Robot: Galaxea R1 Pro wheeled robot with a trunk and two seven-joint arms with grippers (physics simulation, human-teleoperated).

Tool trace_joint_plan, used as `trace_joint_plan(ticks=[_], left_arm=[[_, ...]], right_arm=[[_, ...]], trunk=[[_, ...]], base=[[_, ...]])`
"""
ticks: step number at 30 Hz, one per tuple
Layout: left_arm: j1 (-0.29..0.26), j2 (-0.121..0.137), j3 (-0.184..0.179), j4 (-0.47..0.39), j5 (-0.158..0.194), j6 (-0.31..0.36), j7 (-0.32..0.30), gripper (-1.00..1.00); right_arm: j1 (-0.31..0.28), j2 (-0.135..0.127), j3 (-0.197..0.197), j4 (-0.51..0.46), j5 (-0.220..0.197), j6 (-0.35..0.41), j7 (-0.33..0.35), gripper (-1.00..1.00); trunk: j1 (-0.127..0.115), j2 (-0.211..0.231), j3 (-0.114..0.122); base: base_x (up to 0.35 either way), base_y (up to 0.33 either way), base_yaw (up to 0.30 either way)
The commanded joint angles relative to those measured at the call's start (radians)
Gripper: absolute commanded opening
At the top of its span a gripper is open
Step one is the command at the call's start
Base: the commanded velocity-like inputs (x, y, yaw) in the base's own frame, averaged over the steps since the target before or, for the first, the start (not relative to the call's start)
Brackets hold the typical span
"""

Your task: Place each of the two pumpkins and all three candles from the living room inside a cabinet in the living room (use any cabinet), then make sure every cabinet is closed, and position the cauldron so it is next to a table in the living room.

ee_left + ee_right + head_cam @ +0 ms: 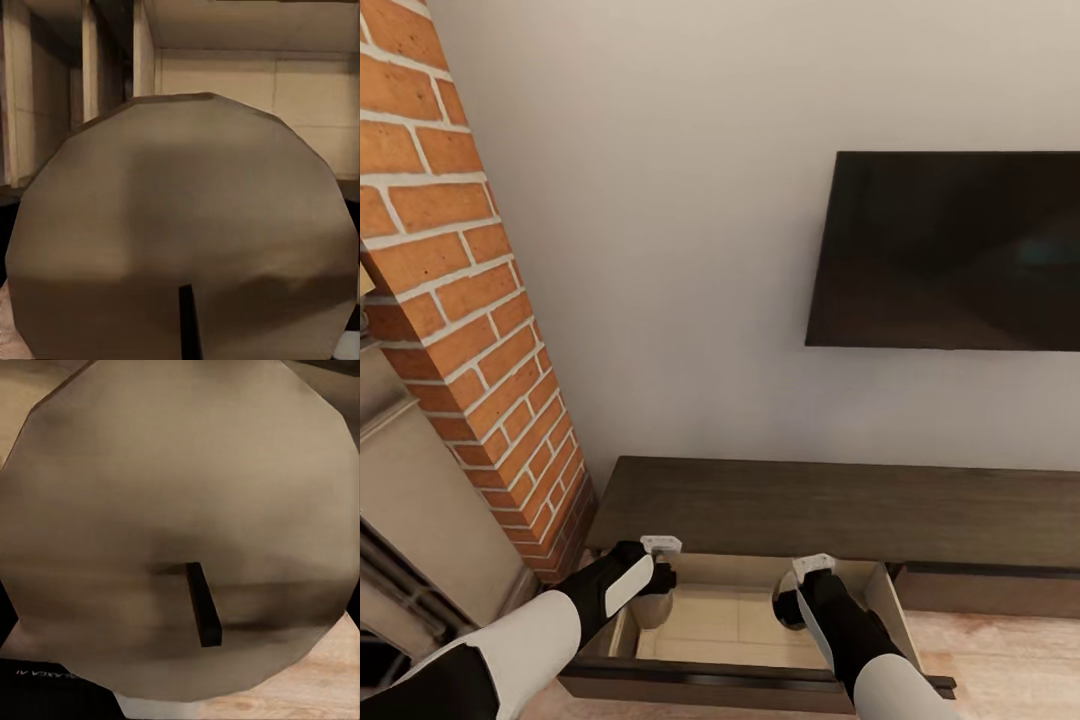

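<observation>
The long low dark-brown cabinet [840, 510] stands against the wall with its left drawer [730, 620] pulled out, pale beige inside. Both arms reach down into that drawer. My left gripper [652, 588] holds a grey-beige candle [648, 610] over the drawer's left end; in the left wrist view the candle [180, 225] is very close, wick toward the camera. My right gripper [796, 600] holds a second candle [786, 606] at the drawer's right end; it also looms in the right wrist view, candle [180, 510], with its dark wick. The fingers themselves are hidden. The pumpkins, cauldron and table are out of view.
A red brick column [470, 300] rises at the left beside the cabinet. A dark television [950, 250] hangs on the white wall above the cabinet. Wooden floor [1000, 650] lies to the right of the open drawer, whose front panel [710, 685] is nearest me.
</observation>
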Motion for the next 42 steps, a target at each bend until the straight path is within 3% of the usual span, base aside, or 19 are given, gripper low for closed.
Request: trace_joint_plan(ticks=[1, 11, 19, 27, 34, 42], left_arm=[[0.001, 0.0, -0.002, 0.0, -0.004, -0.001, -0.005, -1.0], [0.01, -0.002, -0.004, 0.015, -0.003, -0.002, -0.126, -1.0], [0.021, -0.003, -0.004, 0.013, 0.0, -0.002, -0.132, -1.0], [0.022, -0.019, -0.003, 0.011, 0.006, -0.002, -0.13, -1.0], [0.022, -0.035, -0.001, 0.015, 0.034, -0.002, -0.129, -1.0], [0.022, -0.054, -0.001, 0.06, 0.039, -0.005, -0.123, -1.0]], right_arm=[[0.0, 0.0, 0.0, 0.001, 0.002, 0.0, -0.001, -1.0], [0.001, 0.001, 0.001, 0.046, 0.002, -0.001, -0.001, -1.0], [0.0, -0.001, 0.001, 0.047, 0.002, -0.001, -0.002, -1.0], [0.0, -0.003, 0.001, 0.047, 0.001, -0.001, -0.002, -1.0], [0.0, -0.004, 0.001, 0.047, 0.001, 0.0, -0.001, -1.0], [-0.001, -0.004, 0.001, 0.047, 0.001, 0.002, -0.001, -1.0]], trunk=[[0.0, 0.0, 0.0], [0.0, 0.0, 0.0], [0.0, 0.0, 0.0], [0.0, 0.0, 0.0], [0.027, -0.049, -0.022], [0.057, -0.105, -0.047]], base=[[0.288, 0.064, 0.0], [0.126, 0.006, 0.0], [0.182, 0.0, 0.0], [0.008, 0.0, 0.0], [0.0, 0.0, 0.0], [0.0, 0.0, 0.0]])
